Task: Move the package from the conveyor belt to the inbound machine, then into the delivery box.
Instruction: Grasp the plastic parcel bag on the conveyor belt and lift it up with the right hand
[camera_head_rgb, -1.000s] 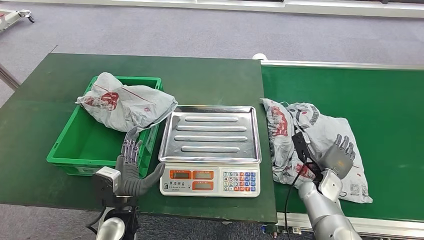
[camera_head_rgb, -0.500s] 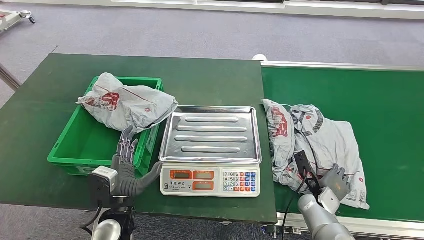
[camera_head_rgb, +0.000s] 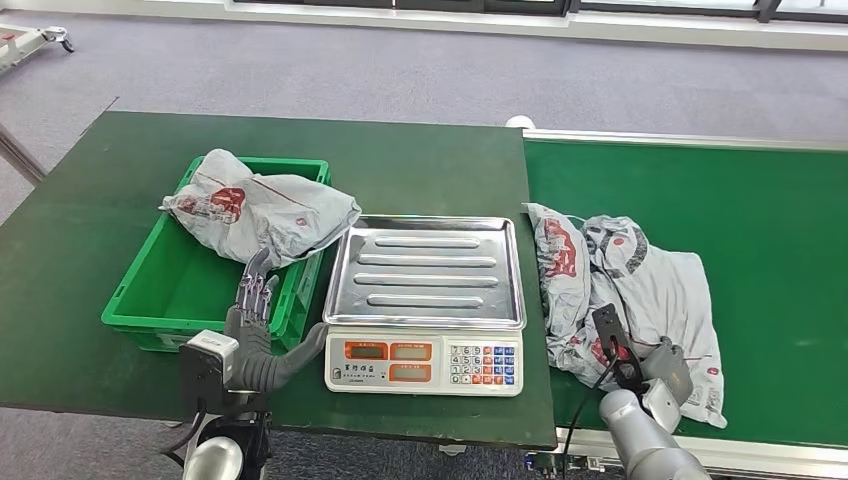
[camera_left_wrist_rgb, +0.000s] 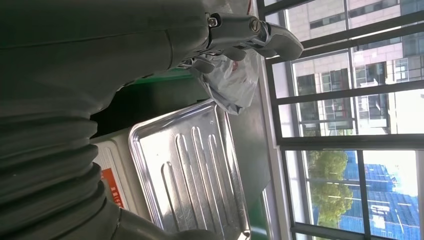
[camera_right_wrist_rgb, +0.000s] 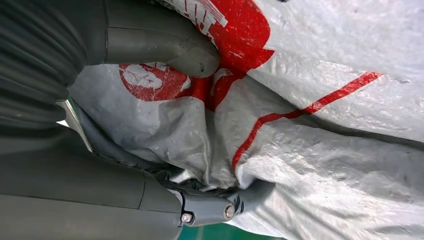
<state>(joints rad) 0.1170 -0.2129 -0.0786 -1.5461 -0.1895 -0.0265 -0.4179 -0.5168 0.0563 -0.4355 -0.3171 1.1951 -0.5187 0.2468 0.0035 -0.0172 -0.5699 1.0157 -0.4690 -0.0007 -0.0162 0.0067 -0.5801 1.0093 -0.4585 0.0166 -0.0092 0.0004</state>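
The right hand (camera_head_rgb: 668, 368) sits at the near edge of the conveyor belt (camera_head_rgb: 760, 200), its thumb and fingers closed on a fold of the grey package (camera_head_rgb: 630, 285); the right wrist view shows the thumb (camera_right_wrist_rgb: 165, 47) pressed onto the red print and a finger (camera_right_wrist_rgb: 220, 205) curled under the crumpled plastic. The package lies flat on the belt, near its left end, stretching away from the hand toward the back of the belt. The left hand (camera_head_rgb: 258, 335) is open, fingers apart, holding nothing, at the table's near edge between the scale and the green box (camera_head_rgb: 150, 290). A second grey bag (camera_head_rgb: 255, 210) rests over the box's far right corner.
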